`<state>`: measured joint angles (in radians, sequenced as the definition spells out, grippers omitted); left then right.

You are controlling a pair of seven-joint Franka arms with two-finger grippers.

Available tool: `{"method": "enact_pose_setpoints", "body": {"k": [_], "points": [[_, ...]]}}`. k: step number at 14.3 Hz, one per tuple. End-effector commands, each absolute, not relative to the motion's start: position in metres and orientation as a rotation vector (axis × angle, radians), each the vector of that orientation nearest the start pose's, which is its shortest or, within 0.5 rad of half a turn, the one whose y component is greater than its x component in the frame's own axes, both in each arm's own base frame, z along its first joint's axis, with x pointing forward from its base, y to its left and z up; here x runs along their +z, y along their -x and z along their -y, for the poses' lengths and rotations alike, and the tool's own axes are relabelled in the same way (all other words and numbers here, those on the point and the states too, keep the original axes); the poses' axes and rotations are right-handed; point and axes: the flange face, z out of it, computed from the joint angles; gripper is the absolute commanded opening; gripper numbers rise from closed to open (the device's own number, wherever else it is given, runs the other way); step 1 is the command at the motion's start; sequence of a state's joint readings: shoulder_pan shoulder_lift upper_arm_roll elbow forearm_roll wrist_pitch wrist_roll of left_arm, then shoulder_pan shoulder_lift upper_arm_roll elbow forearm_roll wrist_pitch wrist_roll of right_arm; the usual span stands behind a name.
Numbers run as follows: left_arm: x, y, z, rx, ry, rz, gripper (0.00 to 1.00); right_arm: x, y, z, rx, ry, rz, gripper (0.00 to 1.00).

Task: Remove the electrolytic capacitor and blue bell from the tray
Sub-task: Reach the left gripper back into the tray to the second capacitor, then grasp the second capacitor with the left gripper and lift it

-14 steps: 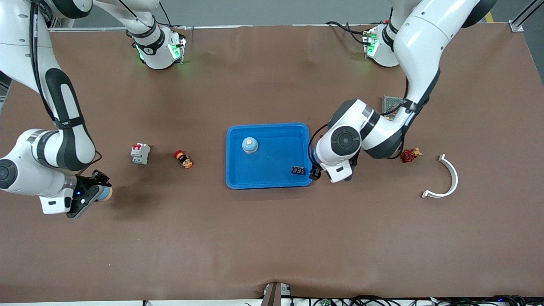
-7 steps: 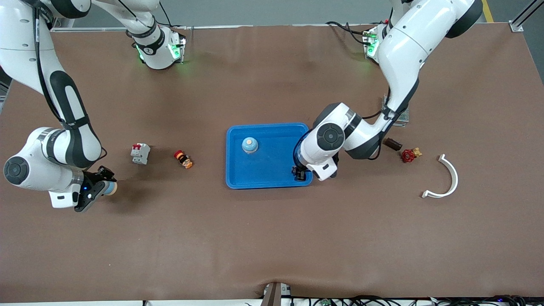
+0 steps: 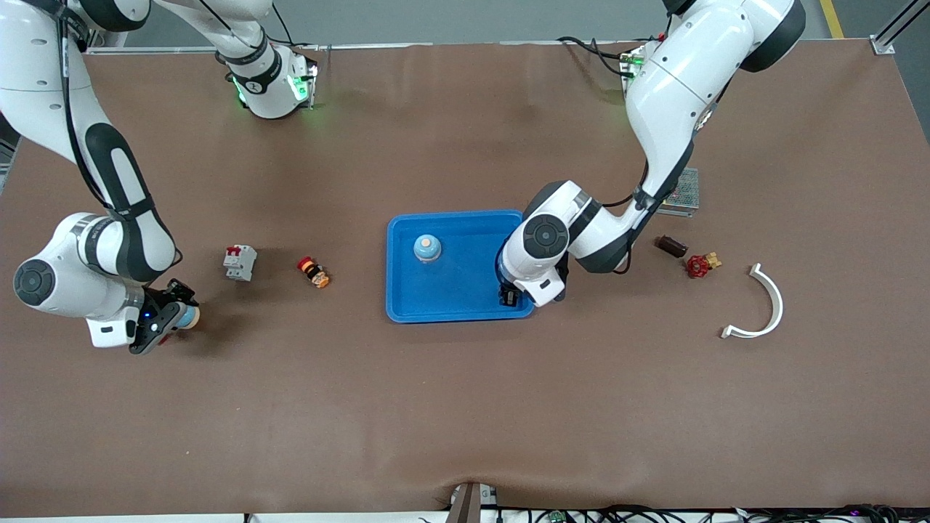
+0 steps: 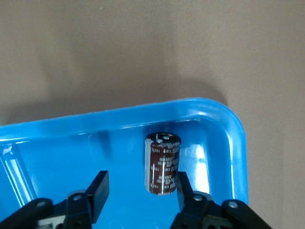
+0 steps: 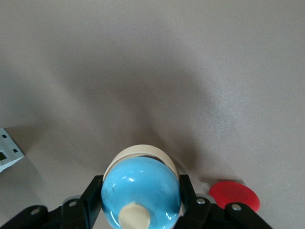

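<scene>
— Front view first: finished?
— Hardly. Glossy domed blue bell (image 5: 140, 191), cream-based, clamped in right gripper (image 3: 174, 319) over matte brown worktop (image 3: 465, 407).
— And the smooth plastic tray (image 4: 236, 143)?
— Holding a second bell (image 3: 426, 248). Dark cylindrical electrolytic capacitor (image 4: 162, 164) in its corner, between left gripper's (image 4: 142, 176) half-parted fingers, ungripped.

This looks like a robotics lab or test bench: two white robot arms (image 3: 109, 240) are bolted along one edge of a wide table (image 3: 465, 407) covered in brown matting, with cables (image 3: 654, 514) trailing along the edge nearest the front camera. Small electrical and hardware parts are scattered about – a circuit breaker (image 3: 240, 262), a red valve (image 3: 700, 266), a blue tray (image 3: 407, 290) and what may be a metal mesh box (image 3: 683, 192), partly hidden
</scene>
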<state>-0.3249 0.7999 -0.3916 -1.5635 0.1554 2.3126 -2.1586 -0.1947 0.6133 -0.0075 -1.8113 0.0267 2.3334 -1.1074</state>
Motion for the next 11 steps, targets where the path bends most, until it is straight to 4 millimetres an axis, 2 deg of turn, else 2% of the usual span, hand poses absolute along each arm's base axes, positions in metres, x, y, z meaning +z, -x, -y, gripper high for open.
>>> {"method": "enact_pose_setpoints", "body": {"k": [1,4,6,7,9,11], "points": [[0.195,-0.561,0.429,0.243,2.366,2.108,0.57,0.199,-0.624,0.127,0.076,2.764,1.341,0.36],[0.193,-0.562,0.427,0.246,2.358,2.113,0.37,0.19,-0.618,0.123,0.061,2.768,1.348,0.36],[0.196,-0.563,0.426,0.241,2.364,2.113,0.09,0.187,-0.618,0.12,0.053,2.77,1.353,0.36],[0.199,-0.566,0.425,0.236,2.369,2.115,0.0,0.187,-0.618,0.119,0.053,2.769,1.355,0.36],[0.209,-0.566,0.426,0.199,2.403,2.091,0.0,0.187,-0.618,0.119,0.049,2.77,1.356,0.36],[0.23,-0.569,0.426,0.123,2.444,2.06,0.0,0.185,-0.619,0.118,0.043,2.773,1.355,0.36]]}}
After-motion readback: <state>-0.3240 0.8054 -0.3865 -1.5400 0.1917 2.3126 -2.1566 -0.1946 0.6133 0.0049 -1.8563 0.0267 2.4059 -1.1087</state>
